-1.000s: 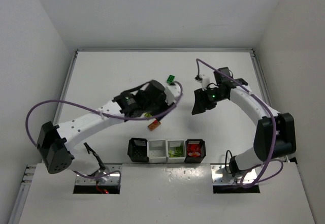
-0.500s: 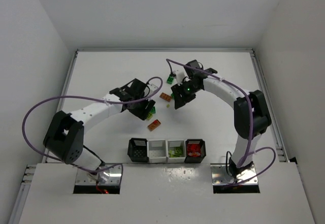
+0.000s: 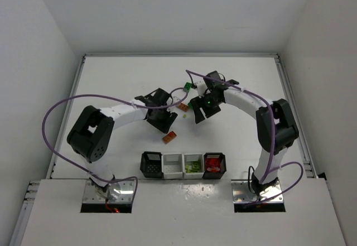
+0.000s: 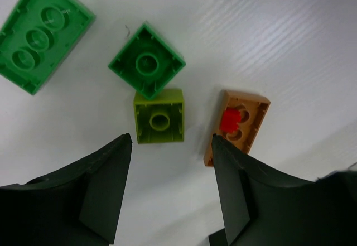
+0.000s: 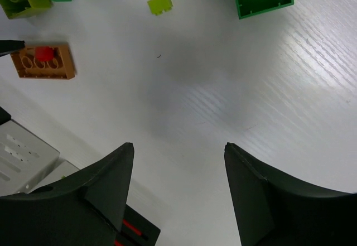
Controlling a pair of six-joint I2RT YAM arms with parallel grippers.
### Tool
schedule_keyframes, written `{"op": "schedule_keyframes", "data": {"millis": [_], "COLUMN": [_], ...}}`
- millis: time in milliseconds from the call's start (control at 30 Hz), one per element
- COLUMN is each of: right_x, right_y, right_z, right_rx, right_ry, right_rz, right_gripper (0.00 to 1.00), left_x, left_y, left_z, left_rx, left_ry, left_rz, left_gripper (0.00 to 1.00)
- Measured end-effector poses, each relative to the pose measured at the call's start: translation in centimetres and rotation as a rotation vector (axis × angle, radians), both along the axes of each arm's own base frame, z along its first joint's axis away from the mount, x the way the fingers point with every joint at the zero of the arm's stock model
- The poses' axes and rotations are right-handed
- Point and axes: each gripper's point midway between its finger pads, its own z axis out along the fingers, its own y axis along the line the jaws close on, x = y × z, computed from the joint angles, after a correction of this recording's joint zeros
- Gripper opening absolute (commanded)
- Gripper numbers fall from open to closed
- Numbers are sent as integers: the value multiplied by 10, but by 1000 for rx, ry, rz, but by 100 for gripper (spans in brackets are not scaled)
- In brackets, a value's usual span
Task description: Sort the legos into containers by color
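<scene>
moved in on centre-frame legos (image 4: 147, 67): left gripper (image 4: 170, 140) gaping over yellow-green brick (image 4: 159, 116), right gripper (image 5: 178, 145) widened, seemingly empty; pick probably next.

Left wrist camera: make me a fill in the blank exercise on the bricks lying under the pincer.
1. The square brick closest to the gap of the open left pincer is ___ in colour.
2. A small ___ piece sits inside the orange-brown brick.
3. The largest brick in view is dark ___.
4. Every brick here lies with its hollow underside facing ___.
Missing words: yellow-green; red; green; up.
</scene>
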Motion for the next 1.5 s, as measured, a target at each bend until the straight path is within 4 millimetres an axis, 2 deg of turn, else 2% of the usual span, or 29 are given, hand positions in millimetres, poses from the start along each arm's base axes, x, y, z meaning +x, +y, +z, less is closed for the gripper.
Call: {"op": "schedule_keyframes", "data": {"millis": [133, 233, 333, 367, 467, 500, 567, 667, 800, 900, 967, 1067, 1167, 1233, 1333, 1500], "right_x": [2, 5, 6, 6, 6, 6, 6, 5, 5, 5, 6, 11, 16, 19, 21, 33], "right_y": [1, 1, 1, 1, 1, 1, 0, 0, 4, 11, 19, 35, 55, 65, 77, 85], "right_z": [3, 7, 11, 12, 13, 13, 13, 13, 13, 15, 15, 12, 6, 0, -9, -24], "right_rx": [7, 15, 22, 23, 26, 26, 26, 27, 39, 68, 84, 88, 63, 29, -16, -87], "right_ry": [-14, -30, -40, -42, -47, -47, -46, -44, -43, -47, -43, -48, -66, -85, -103, -121], "right_rz": [-3, -8, -14, -15, -19, -20, -21, -20, -14, 3, 18, 45, 84, 103, 124, 135], "right_gripper": [67, 67, 67, 67, 67, 67, 67, 65, 56, 38, 32, 32, 36, 37, 40, 41], "left_x": [10, 14, 15, 15, 18, 19, 22, 27, 36, 46, 53, 61, 62, 62, 60, 55], "left_y": [-6, -7, -8, -8, -8, -8, -7, -3, 12, 35, 52, 72, 72, 69, 69, 70], "left_z": [-2, -4, -8, -11, -14, -14, -14, -14, -10, 8, 32, 74, 111, 129, 142, 147], "left_rx": [-9, -11, -9, -8, -8, -9, -15, -28, -55, -98, -137, -184, -227, -251, -272, -285], "left_ry": [-22, -30, -27, -24, -22, -23, -24, -25, -13, -30, -71, -168, -241, -273, -294, -292], "left_rz": [2, 2, 1, 2, 5, 6, 12, 25, 53, 105, 143, 186, 175, 165, 161, 167], "left_gripper": [65, 61, 50, 42, 34, 27, 20, 18, 15, 15, 15, 15, 15, 15, 16, 16]}}
